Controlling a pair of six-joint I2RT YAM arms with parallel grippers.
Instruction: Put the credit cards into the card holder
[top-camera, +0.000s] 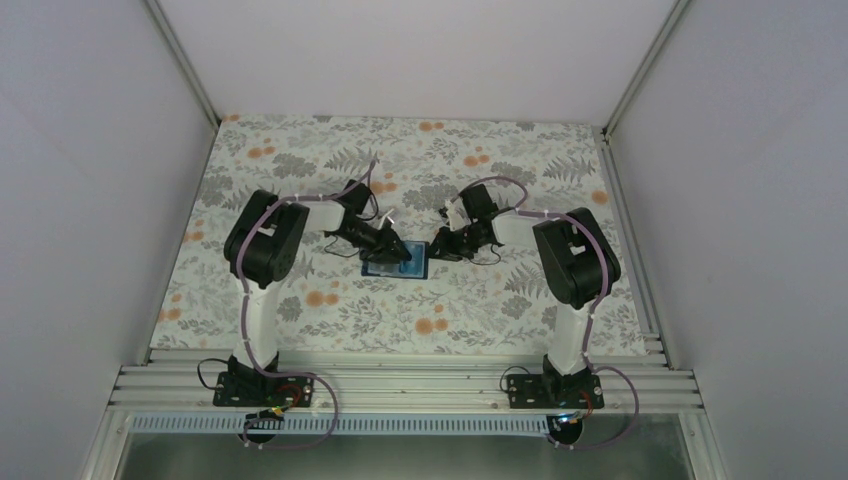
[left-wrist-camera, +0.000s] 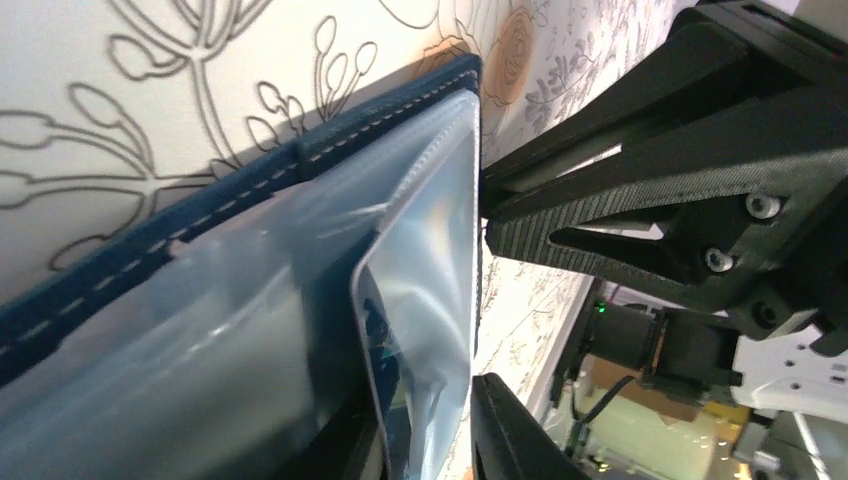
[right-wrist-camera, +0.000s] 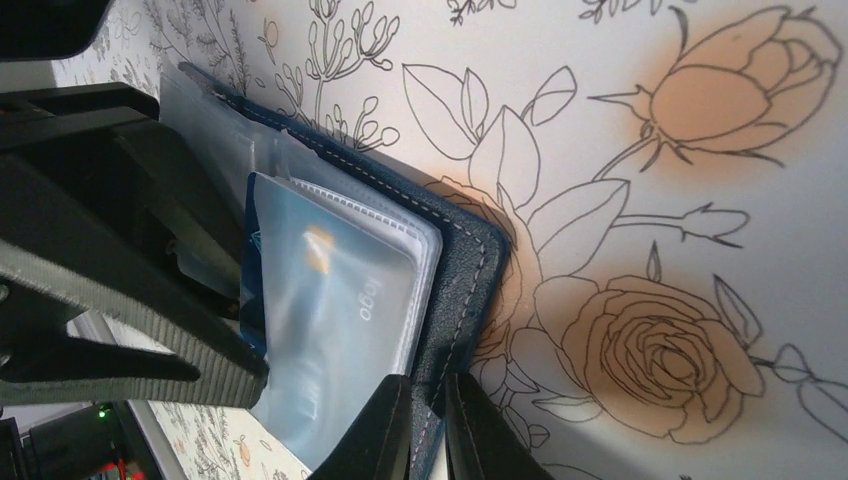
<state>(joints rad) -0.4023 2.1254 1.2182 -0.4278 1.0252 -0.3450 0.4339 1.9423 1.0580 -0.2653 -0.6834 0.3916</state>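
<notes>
From above: card holder (top-camera: 395, 271) lying open and flat on the floral cloth (top-camera: 300, 160), midway between the two arms. Down on its far left part, left gripper (top-camera: 400, 250); at its far right corner, right gripper (top-camera: 437, 248). Jaw widths too small to read here.

Left wrist: navy stitched edge of the holder along the cloth, clear sleeves (left-wrist-camera: 300, 300) fanned up from inside, a card edge showing through one of them. Own fingers (left-wrist-camera: 510, 430) set narrow on either side of that sleeve; clamped or merely close, cannot tell. Just beside the holder's corner, the right gripper.

Right wrist: teal-blue card (right-wrist-camera: 340, 310) tucked inside a clear sleeve of the holder, one edge at the left gripper's fingertip. Own fingers (right-wrist-camera: 385, 435) nearly together, pinching the holder's navy stitched rim.
</notes>
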